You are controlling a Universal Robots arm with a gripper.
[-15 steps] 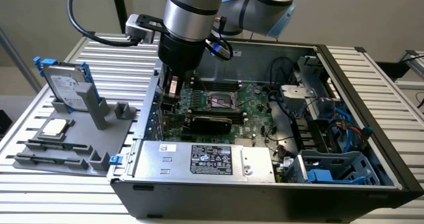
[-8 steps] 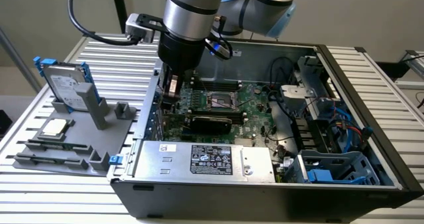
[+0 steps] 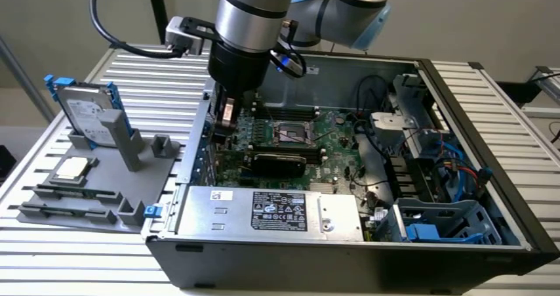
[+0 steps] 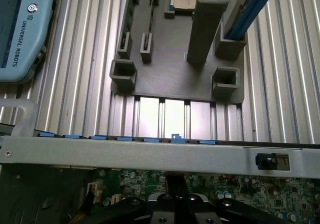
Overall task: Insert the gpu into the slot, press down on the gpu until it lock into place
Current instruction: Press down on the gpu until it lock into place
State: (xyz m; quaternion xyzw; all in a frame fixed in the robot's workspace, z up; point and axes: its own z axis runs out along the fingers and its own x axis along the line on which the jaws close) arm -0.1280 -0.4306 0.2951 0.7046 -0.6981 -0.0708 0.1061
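The open computer case (image 3: 490, 243) is lying on its side on the ribbed metal table (image 3: 70, 270), taking up most of the exterior view. Inside it, the green motherboard (image 3: 289, 145) is sitting flat against the case floor, with the silver CPU socket (image 3: 289, 130) near its middle and the black memory slots (image 3: 284, 112) lying just behind that. The silver labelled power supply (image 3: 271, 212) is resting along the near wall of the case, and a blue drive cage (image 3: 437, 225) is sitting in the corner at the exterior view's right.

The robot arm (image 3: 249, 20) is reaching down from above into the side of the case at the exterior view's left. Its gripper (image 3: 224, 122) is hanging low over the edge of the motherboard, fingers clenched together; they are pinching nothing. In the wrist view the gripper (image 4: 175, 204) is sitting just above the green board, beside the case's grey rim (image 4: 150, 156).

The gpu (image 3: 278, 161), a flat black card, is standing on edge on the motherboard just in front of the CPU socket, near the gripper but apart from it.

A grey parts holder (image 3: 88, 184) is sitting on the table at the exterior view's left, with a hard drive (image 3: 86, 112) standing upright in it.
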